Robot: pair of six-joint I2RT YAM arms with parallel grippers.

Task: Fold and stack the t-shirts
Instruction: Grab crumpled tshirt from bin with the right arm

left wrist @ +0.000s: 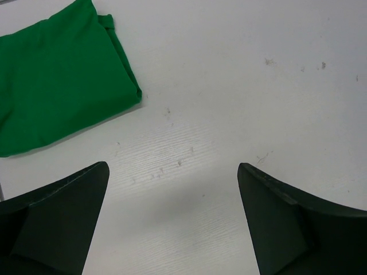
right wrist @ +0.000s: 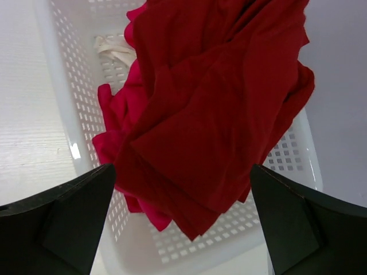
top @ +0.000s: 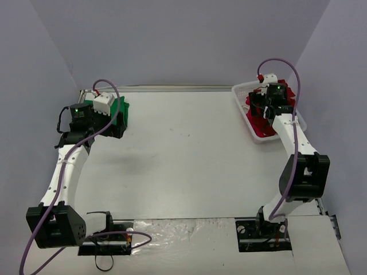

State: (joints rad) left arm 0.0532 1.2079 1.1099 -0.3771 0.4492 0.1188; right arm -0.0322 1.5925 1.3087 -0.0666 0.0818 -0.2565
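table (top: 183, 154): white top, both arms reach to its far side, left arm far-left, right arm far-right.
basket (right wrist: 63, 74): white perforated plastic, sits at the far-right corner of the table, one end past the table's right edge in the top view.
dark red t-shirt (right wrist: 223, 109): crumpled heap inside the basket, not folded, piled above the rim, far part draped toward the basket's far side.
green t-shirt (left wrist: 51, 86): folded into a flat rectangle, lying on the table at the far-left corner, well apart from the basket. Folded edges stacked at its right side.
brighter red cloth (right wrist: 114, 114): in the basket, under and left of the dark red shirt; can't tell what garment.
left gripper (left wrist: 172, 167): fingers spread wide, nothing between them, over bare table just beside the green shirt's near-right corner.
right gripper (right wrist: 182, 169): fingers spread wide, holding nothing, over the basket with the red heap below; contact with cloth can't tell.
white scrap (right wrist: 114, 48): small off-white cloth on the basket floor, beside the red heap.
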